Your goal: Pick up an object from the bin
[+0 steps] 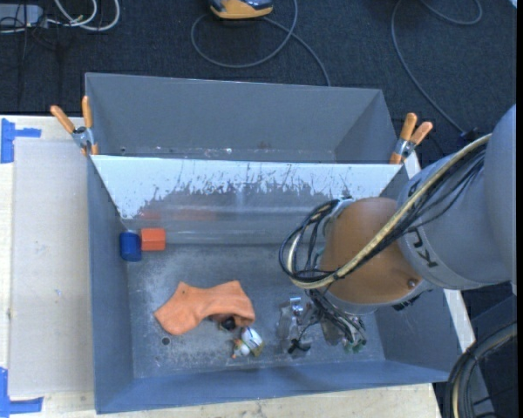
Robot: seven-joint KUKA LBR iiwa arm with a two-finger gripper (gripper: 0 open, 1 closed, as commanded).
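Tool [296, 327] low in the grey bin [113, 338], right of the crumpled orange piece [200, 306].
A small white-and-yellow thing [247, 344] lies just right of that piece; whether the tool is spread cannot be told.

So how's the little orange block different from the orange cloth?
The block is small and boxy; the cloth is larger, limp and crumpled. The block sits far left, beside a blue piece; the cloth lies in the middle, nearer the front. Both are orange.
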